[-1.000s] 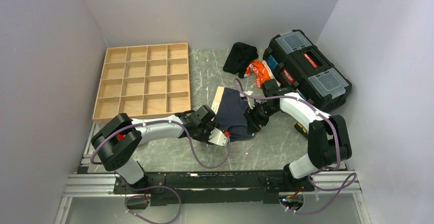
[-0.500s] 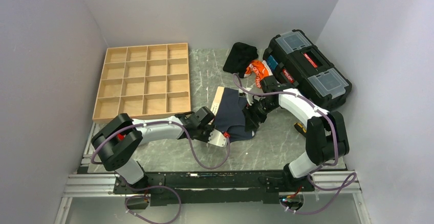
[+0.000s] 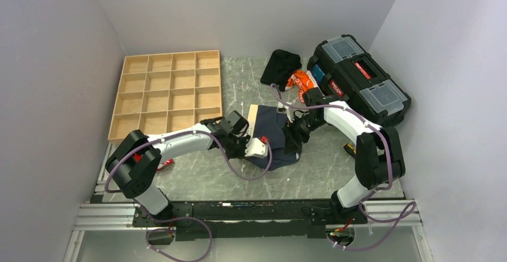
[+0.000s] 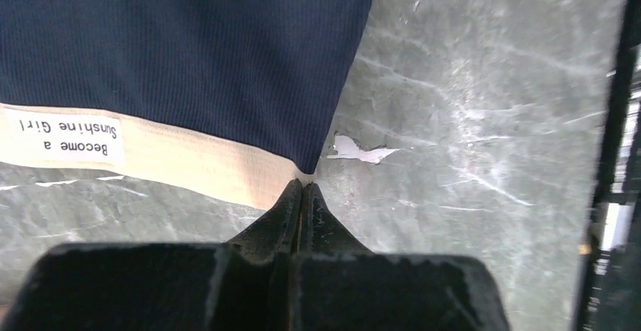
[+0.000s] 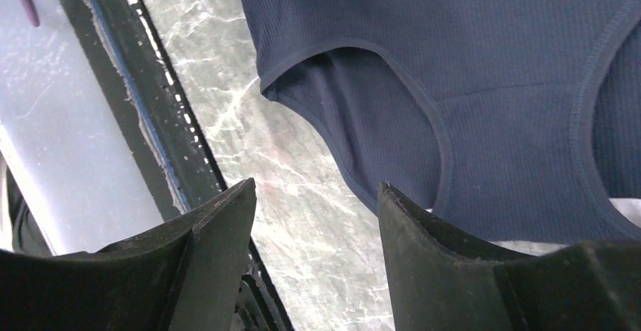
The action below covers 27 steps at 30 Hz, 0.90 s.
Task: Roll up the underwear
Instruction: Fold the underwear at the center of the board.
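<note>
The underwear (image 3: pixel 276 135) lies flat in the middle of the table (image 3: pixel 323 161), navy fabric with a beige waistband (image 4: pixel 189 166) along one edge. The step in hand looks like starting the roll from the waistband end.

The left gripper (image 4: pixel 302 188) has its jaws pressed together on the very corner of that waistband, so its hold is thin. To do this well, the arm should probably lift only a little and turn the edge over onto the navy fabric, keeping the band straight so the roll starts even. A hard pull could slip the corner out of the grip.

The right gripper (image 5: pixel 316 189) hovers over the leg opening with its jaws apart and nothing between them. It would be most useful pressing or pinching the far side, so the garment does not slide across the smooth table. The small printed label (image 4: pixel 64 136) on the band is a handy mark for whether the band stays square.

Counted:
- **Table:** one.
- **Wooden tray (image 3: pixel 182 100):** one, with sixteen compartments, all bare.
- **Black toolbox (image 3: pixel 359 82):** one.
- **Arms:** two, each with one gripper.
- **Underwear:** one pair.
- **Black cloth (image 3: pixel 281 66):** one bundle, near the toolbox.
- **Orange packet (image 3: pixel 302 82):** one, beside the cloth.
</note>
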Motion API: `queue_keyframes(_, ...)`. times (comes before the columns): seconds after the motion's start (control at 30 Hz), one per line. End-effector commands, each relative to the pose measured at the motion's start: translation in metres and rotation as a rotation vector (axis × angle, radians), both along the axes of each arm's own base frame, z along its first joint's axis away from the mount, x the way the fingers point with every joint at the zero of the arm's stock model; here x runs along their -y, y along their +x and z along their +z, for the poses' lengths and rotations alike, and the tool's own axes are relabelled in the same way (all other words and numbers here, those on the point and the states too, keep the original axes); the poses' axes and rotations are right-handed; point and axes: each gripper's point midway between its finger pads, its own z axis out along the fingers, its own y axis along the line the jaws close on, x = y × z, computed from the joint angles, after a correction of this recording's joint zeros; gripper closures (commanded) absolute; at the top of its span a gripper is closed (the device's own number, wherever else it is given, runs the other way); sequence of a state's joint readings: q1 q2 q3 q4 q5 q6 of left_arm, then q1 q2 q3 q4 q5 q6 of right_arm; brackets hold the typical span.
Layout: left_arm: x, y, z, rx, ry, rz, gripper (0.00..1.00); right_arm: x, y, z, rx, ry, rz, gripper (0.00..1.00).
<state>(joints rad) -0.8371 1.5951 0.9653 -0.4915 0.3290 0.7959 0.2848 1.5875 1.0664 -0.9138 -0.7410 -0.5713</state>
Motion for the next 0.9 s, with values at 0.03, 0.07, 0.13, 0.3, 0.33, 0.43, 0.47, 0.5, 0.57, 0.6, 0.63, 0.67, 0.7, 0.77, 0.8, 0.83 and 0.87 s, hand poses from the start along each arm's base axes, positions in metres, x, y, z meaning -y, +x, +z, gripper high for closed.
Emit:
queue_keyframes(0.03, 0.013, -0.022, 0.033, -0.319, -0.150, 0.062, 1.00, -0.013, -0.006, 0.018, -0.012, 0.115, 0.069, 0.37)
queue_keyframes(0.07, 0.014, -0.021, 0.038, -0.362, -0.168, 0.077, 1.00, -0.014, -0.009, 0.019, -0.019, 0.131, 0.078, 0.37)
queue_keyframes(0.13, 0.016, -0.014, 0.050, -0.448, -0.216, 0.109, 1.00, -0.018, -0.013, 0.024, -0.026, 0.165, 0.098, 0.36)
queue_keyframes(0.3, 0.022, 0.015, 0.074, -0.586, -0.293, 0.187, 1.00, -0.027, -0.015, 0.042, -0.006, 0.252, 0.122, 0.34)
queue_keyframes(0.33, 0.022, 0.019, 0.075, -0.611, -0.298, 0.200, 1.00, -0.028, -0.014, 0.045, 0.004, 0.264, 0.123, 0.34)
queue_keyframes(0.43, 0.023, 0.029, 0.076, -0.689, -0.316, 0.239, 1.00, -0.034, -0.007, 0.051, 0.065, 0.295, 0.117, 0.34)
queue_keyframes(0.47, 0.023, 0.032, 0.076, -0.717, -0.322, 0.249, 1.00, -0.035, -0.006, 0.052, 0.084, 0.299, 0.112, 0.34)
queue_keyframes(0.5, 0.024, 0.034, 0.076, -0.743, -0.325, 0.257, 1.00, -0.037, -0.005, 0.051, 0.114, 0.292, 0.113, 0.34)
queue_keyframes(0.57, 0.024, 0.037, 0.076, -0.789, -0.335, 0.273, 1.00, -0.041, -0.003, 0.048, 0.170, 0.266, 0.112, 0.34)
queue_keyframes(0.6, 0.025, 0.040, 0.074, -0.806, -0.336, 0.282, 1.00, -0.044, -0.004, 0.045, 0.197, 0.247, 0.108, 0.34)
queue_keyframes(0.63, 0.025, 0.041, 0.073, -0.816, -0.335, 0.289, 1.00, -0.046, -0.004, 0.042, 0.231, 0.221, 0.111, 0.34)
queue_keyframes(0.67, 0.025, 0.043, 0.073, -0.823, -0.335, 0.294, 1.00, -0.050, -0.005, 0.039, 0.268, 0.200, 0.119, 0.34)
queue_keyframes(0.7, 0.025, 0.044, 0.072, -0.829, -0.334, 0.299, 1.00, -0.052, -0.006, 0.036, 0.305, 0.173, 0.124, 0.34)
queue_keyframes(0.77, 0.027, 0.046, 0.072, -0.839, -0.337, 0.303, 1.00, -0.060, -0.005, 0.032, 0.382, 0.132, 0.138, 0.34)
queue_keyframes(0.8, 0.027, 0.047, 0.073, -0.843, -0.339, 0.304, 1.00, -0.064, -0.008, 0.030, 0.406, 0.117, 0.154, 0.34)
queue_keyframes(0.83, 0.028, 0.047, 0.073, -0.848, -0.339, 0.306, 1.00, -0.064, -0.007, 0.029, 0.425, 0.106, 0.152, 0.34)
queue_keyframes(0.87, 0.028, 0.048, 0.073, -0.853, -0.341, 0.309, 1.00, -0.068, -0.009, 0.028, 0.440, 0.097, 0.163, 0.34)
